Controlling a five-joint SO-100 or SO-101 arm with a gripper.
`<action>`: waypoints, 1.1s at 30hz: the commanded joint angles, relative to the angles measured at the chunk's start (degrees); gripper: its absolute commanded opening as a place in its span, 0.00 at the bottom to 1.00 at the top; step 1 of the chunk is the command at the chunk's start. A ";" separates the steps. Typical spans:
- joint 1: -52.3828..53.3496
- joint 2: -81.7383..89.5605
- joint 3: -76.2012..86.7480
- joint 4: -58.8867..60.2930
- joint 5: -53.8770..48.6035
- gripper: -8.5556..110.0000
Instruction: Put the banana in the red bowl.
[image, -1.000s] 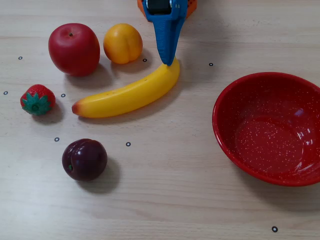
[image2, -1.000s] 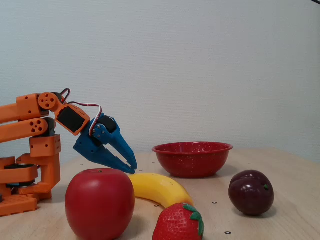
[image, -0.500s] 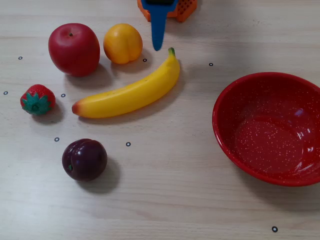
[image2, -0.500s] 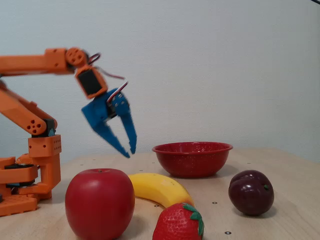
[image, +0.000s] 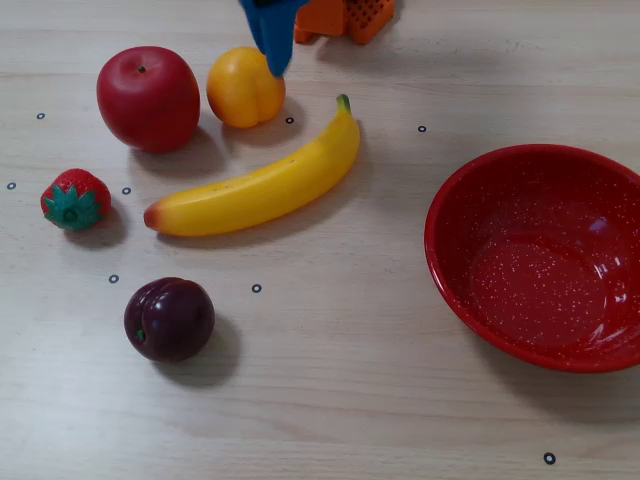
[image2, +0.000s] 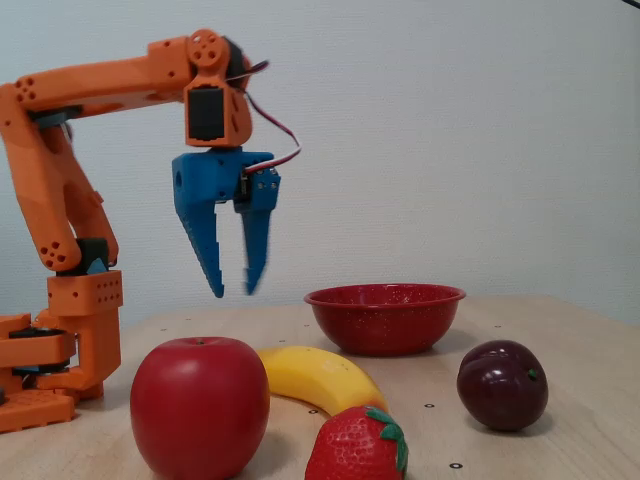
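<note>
Banana (image: 262, 181), glossy curved yellow; red bowl (image: 545, 258) shallow, speckled.

This looks like a lab or hobby test bench rather than a home. A pale wood-grain table (image: 330, 350) carries small printed ring markers (image: 548, 458), toy fruit lies in a spread, and a bare white wall (image2: 450, 130) stands behind.

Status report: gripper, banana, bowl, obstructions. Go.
Gripper open, empty, raised above the table. Banana flat on the table, ungrasped. Red bowl empty. Orange fruit and apple close beside the banana.
</note>
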 joint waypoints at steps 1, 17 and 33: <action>-2.46 -1.58 -6.33 1.49 4.31 0.33; 1.14 -26.46 -16.52 -10.02 2.64 0.50; 3.96 -39.64 -13.62 -22.32 -0.18 0.42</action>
